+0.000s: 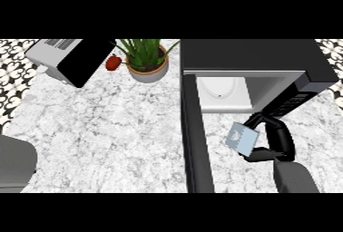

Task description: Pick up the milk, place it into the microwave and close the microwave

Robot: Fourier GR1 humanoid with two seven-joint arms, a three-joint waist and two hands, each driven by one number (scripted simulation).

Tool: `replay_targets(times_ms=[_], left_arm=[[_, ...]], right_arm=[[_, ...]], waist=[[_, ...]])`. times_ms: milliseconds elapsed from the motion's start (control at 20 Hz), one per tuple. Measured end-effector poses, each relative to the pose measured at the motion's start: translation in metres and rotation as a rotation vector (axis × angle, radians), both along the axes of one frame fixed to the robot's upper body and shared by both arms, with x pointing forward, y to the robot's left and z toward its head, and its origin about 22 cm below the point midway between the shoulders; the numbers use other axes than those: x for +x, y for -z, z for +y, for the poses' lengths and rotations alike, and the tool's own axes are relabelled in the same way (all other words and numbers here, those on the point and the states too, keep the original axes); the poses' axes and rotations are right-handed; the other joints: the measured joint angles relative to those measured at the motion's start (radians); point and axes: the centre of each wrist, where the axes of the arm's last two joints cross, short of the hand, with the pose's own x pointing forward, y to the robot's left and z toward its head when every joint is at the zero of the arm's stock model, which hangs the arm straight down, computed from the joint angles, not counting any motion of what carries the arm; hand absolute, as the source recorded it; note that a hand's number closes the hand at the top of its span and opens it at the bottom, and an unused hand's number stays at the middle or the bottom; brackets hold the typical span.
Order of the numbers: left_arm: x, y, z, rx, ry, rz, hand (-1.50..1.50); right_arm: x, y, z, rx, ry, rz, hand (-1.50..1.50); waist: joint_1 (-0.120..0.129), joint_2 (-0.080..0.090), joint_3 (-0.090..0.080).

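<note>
Milk (241, 138) is sitting in our right hand (281, 138), fingers curling round it, just on the near side of the open microwave (254, 54); we are holding it right of the door (198, 145) so nothing is blocking its way in.

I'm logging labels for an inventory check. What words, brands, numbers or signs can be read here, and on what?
No text here can be read.
On the milk carton, held in the right robot hand: a pale round mark, no legible words.
On the microwave control panel: tiny light marks, too small to read.
On the toaster: no lettering shows.
</note>
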Motion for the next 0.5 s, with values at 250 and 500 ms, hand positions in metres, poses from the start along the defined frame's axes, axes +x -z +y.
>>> replay_targets(times_ms=[250,500], left_arm=[[-0.006,0.002,0.004,-0.007,0.001,0.0,-1.5],[-0.006,0.001,0.01,-0.014,0.008,-0.019,-1.5]], right_arm=[[0.02,-0.033,0.024,-0.025,0.023,-0.01,1.5],[0.045,-0.055,0.05,-0.101,0.061,-0.029,1.5]], waist=[[0.006,0.001,0.001],[0.012,0.004,0.001]])
